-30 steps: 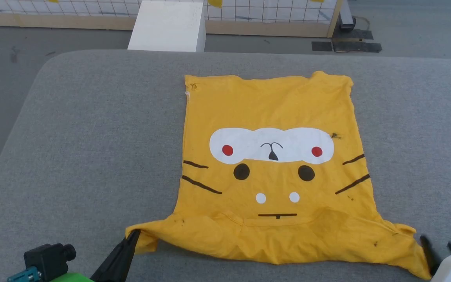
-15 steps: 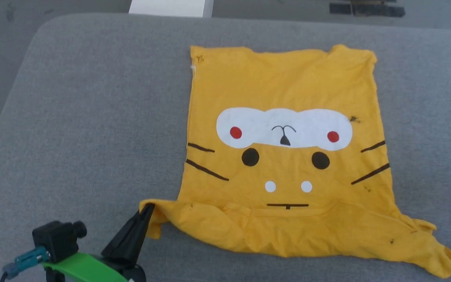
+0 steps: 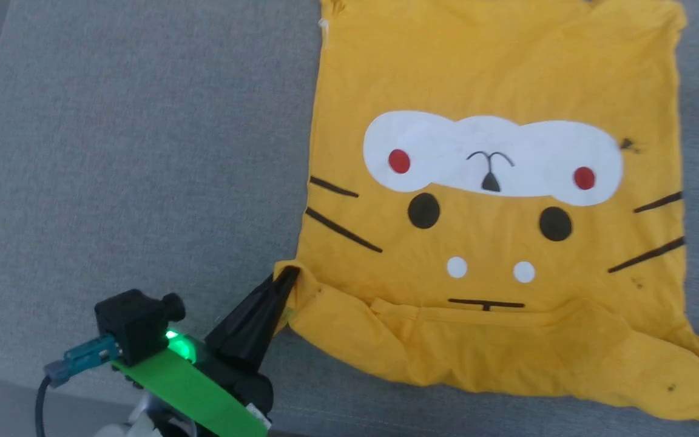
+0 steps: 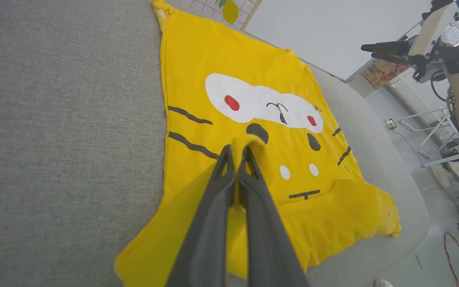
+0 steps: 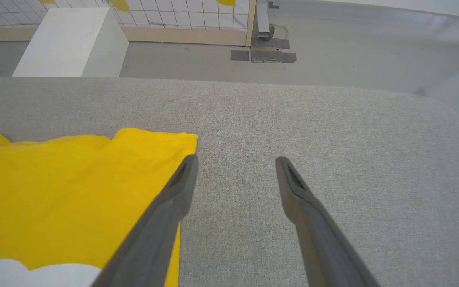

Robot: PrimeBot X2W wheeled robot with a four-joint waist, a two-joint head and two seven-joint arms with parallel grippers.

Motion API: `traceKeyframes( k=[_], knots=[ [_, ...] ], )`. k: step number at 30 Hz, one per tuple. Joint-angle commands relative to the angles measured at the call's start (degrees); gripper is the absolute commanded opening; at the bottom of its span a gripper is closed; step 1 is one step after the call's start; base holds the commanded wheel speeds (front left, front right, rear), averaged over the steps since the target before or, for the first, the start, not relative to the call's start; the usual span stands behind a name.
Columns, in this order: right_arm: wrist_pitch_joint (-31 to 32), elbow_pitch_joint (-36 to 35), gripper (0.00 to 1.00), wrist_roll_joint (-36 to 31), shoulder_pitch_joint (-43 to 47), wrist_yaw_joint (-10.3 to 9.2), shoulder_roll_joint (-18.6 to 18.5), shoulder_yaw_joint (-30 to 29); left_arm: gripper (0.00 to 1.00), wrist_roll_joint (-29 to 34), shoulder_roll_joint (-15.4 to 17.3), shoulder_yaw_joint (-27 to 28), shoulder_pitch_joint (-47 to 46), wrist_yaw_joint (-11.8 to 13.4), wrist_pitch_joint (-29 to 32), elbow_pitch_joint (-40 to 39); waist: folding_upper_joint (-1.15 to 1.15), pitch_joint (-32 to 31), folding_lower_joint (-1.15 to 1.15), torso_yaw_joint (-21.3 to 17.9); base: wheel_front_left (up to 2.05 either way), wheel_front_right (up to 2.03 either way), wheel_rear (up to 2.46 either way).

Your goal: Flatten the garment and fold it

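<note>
The mustard-yellow garment [image 3: 495, 79] lies print-up on the grey padded surface, its cartoon face upright to me. My left gripper [image 3: 286, 279] is shut on the tip of the near left sleeve, which is lifted a little off the surface. In the left wrist view the yellow cloth [image 4: 221, 52] curls over the pinched fingertips of the left gripper [image 4: 237, 153]. My right gripper [image 5: 235, 163] is open and holds nothing. It hangs over bare grey surface just right of the garment's [image 5: 74, 179] far right corner. The near right sleeve [image 3: 689, 376] lies loose and rumpled.
The grey padded surface [image 3: 143, 152] stretches wide to the left of the garment, with its rounded edge near my left arm. Beyond the far edge stand a white box [image 5: 66, 44] and a wire-grid fence [image 5: 181, 16] on the floor.
The head camera has tilted down and closer. My left gripper has drawn the left sleeve in toward the shirt's body. The right gripper rose from the right sleeve to the far right corner.
</note>
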Motion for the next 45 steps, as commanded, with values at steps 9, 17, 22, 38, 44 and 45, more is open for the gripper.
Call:
traceKeyframes(
  k=[9, 17, 22, 38, 44, 45],
  knots=[
    [7.27, 2.84, 1.00, -5.68, -6.29, -0.09, 0.82, -1.68, 0.00, 0.22, -1.82, -2.73, -4.59, -2.27, -0.16, 2.94, 0.00, 9.21, -0.01, 7.73, 0.00, 0.00, 0.00],
    [8.28, 2.82, 1.00, -8.34, -7.70, -0.09, 0.92, -3.56, 0.00, 0.28, -2.44, -4.08, -6.49, -3.30, -0.87, 4.47, 0.00, 12.14, -0.01, 9.48, 0.00, 0.00, 0.00],
    [7.97, 2.75, 0.57, -9.47, -8.38, -0.09, 1.46, -5.09, 0.00, 0.36, -2.46, -4.20, -7.51, -3.58, -1.23, 4.96, 0.00, 13.11, -0.01, 9.70, 0.00, 0.00, 0.00],
    [-6.90, 5.04, 0.00, -4.75, -3.84, -0.09, 1.40, -4.43, 0.00, 1.07, -0.82, -1.26, -6.03, -1.53, -3.05, 6.58, 0.00, 2.44, -0.01, 3.04, 0.00, 0.00, 0.00],
    [-14.07, 4.20, 0.00, 0.28, 5.81, -0.09, 2.37, -5.00, 0.00, 1.77, 0.61, -0.02, -1.68, 1.28, -3.17, 7.36, 0.00, -6.36, -0.01, -2.33, 0.00, 0.00, 0.00],
    [-14.54, 3.53, 0.00, 0.93, 7.34, -0.09, 2.55, -5.54, 0.00, 1.78, 0.80, 0.09, -0.96, 1.64, -3.15, 7.34, 0.00, -7.47, -0.01, -3.02, 0.00, 0.00, 0.00]
  ],
)
